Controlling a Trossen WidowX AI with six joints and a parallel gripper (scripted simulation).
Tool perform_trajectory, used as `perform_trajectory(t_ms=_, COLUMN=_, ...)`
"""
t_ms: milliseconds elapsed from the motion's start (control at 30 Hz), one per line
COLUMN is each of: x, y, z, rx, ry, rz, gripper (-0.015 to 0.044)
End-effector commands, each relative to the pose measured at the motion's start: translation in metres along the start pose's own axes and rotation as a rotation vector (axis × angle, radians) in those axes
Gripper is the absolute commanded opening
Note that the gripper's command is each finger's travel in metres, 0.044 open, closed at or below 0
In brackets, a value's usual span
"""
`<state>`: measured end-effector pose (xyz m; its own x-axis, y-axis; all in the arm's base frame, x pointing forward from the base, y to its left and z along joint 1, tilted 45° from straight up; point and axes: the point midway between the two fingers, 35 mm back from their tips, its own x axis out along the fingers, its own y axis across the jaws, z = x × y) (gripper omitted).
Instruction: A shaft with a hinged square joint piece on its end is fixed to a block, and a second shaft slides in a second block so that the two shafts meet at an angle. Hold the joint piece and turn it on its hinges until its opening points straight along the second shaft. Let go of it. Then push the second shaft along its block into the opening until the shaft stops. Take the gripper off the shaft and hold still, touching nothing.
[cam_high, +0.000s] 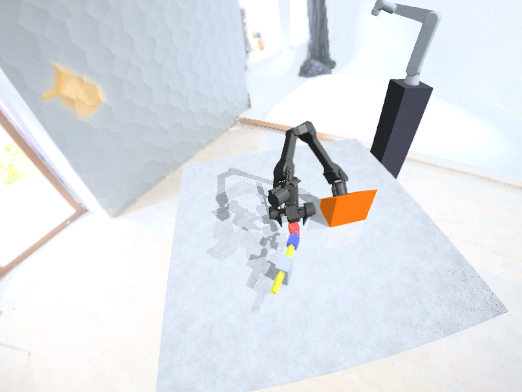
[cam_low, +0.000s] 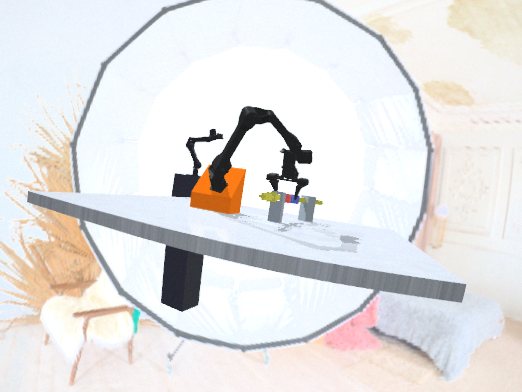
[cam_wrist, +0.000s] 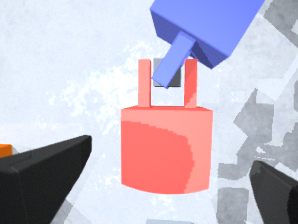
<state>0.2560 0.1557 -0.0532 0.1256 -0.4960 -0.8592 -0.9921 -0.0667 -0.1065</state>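
The red joint piece (cam_high: 294, 229) (cam_low: 288, 198) (cam_wrist: 162, 150) hinges on a blue fork (cam_high: 293, 241) (cam_low: 295, 199) (cam_wrist: 210, 30), which sits at an angle to it. The fork ends a yellow shaft (cam_high: 277, 282) (cam_low: 320, 202) in a grey block (cam_high: 285, 263) (cam_low: 307, 210). The second yellow shaft (cam_low: 269, 196) passes through the other grey block (cam_low: 275, 211); the gripper hides both in the top view. My gripper (cam_high: 293, 223) (cam_low: 285, 193) (cam_wrist: 170, 155) is open over the red piece, with a gap on each side in the wrist view. The red piece's opening between its prongs is in sight.
The orange wedge (cam_high: 348, 209) (cam_low: 216, 201) stands at the arm's base on the grey table (cam_high: 225, 340) (cam_low: 140, 215). A dark pedestal (cam_high: 402, 120) (cam_low: 182, 280) with a small arm stands beyond the table's edge.
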Motion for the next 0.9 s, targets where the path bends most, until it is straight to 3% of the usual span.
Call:
perform_trajectory(t_ms=0, x=-0.009, y=-0.001, z=0.005, rx=0.114, ry=0.015, rz=0.001, gripper=0.044)
perform_trajectory(t_ms=867, x=-0.081, y=0.0, z=0.028, rx=0.975, ry=0.138, rz=-0.084, gripper=0.044)
